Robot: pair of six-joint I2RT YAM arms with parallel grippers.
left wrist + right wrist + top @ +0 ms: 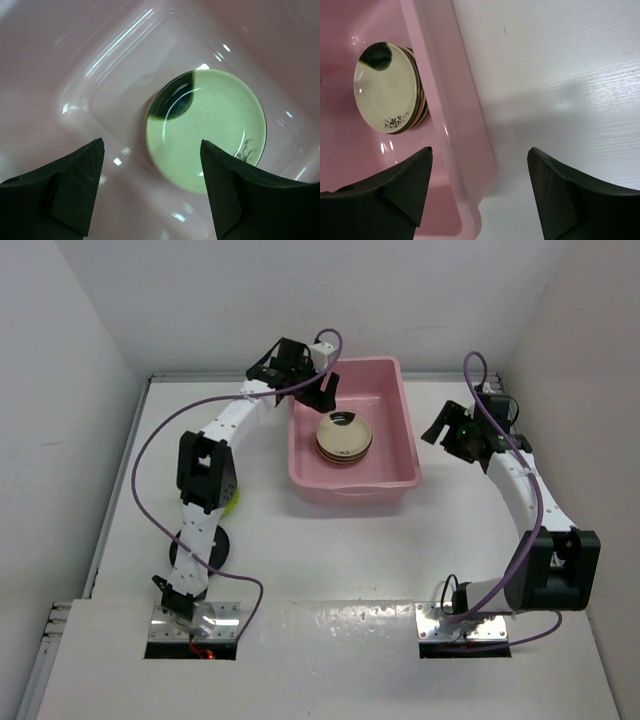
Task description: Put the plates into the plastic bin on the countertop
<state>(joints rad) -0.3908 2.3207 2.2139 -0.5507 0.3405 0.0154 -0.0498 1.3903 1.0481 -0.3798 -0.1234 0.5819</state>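
The pink plastic bin (352, 486) stands at the middle back of the white countertop (330, 550). A stack of plates (344, 436) sits inside it, with a cream plate bearing a dark patch on top. My left gripper (325, 392) hangs open and empty over the bin's far left part; in the left wrist view (152, 145) the top plate (210, 130) lies below on the stack. My right gripper (441, 428) is open and empty just right of the bin; its view (480, 152) shows the bin rim (455, 110) and the stack (385, 87).
A lime green plate (234, 502) and a black plate (216, 545) lie on the countertop under my left arm, partly hidden by it. White walls close the back and sides. Bare tabletop (560, 75) lies right of the bin.
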